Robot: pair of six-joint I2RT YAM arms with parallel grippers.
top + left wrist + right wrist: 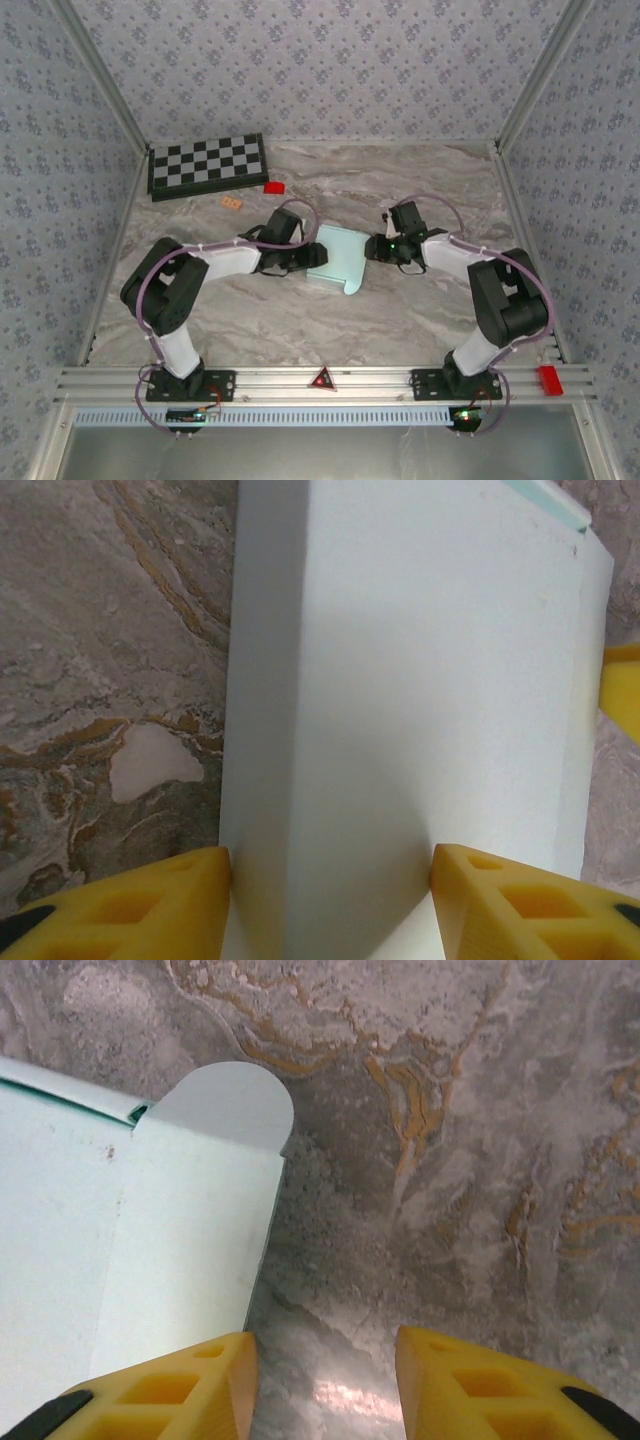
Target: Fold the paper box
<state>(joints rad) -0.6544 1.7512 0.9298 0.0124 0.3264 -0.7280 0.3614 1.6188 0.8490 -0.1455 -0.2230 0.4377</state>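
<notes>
Checking near to far, wrist views first.

Left pincer point(330, 858): released, jaws parted, set over the left edge of the paper box point(440, 680). One finger point(150, 905) tight against the shaded side strip, the other over the pale top face. Clamping nothing across the gap. Pressing down or just hovering: cannot tell.

Right pincer point(325, 1338): released too, jaws parted with bare marble worktop point(450, 1160) in the gap. Grasping nothing. Parked just beside the box's right edge, one finger overlapping that edge, rounded tuck flap point(225, 1105) ahead of the jaws and off to the side.

Key relation, from the top view: box mid-worktop, squarely between the two pincers, long axis running near-to-far, so crosswise to the line joining them. Lies to the right of the left pincer and to the left of the right one. Left pincer closer, over the card itself. Right pincer off it by a sliver, flap at the box's near-right corner.

Judging by that: probably left to pin, right to sidestep onto the flap end and fold. Thin card, likely to skate if pushed unpinned.

Farther back, well apart from the box: small peach piece point(232, 202), red block point(274, 187), then checkerboard point(207, 165) in the far-left corner.
</notes>
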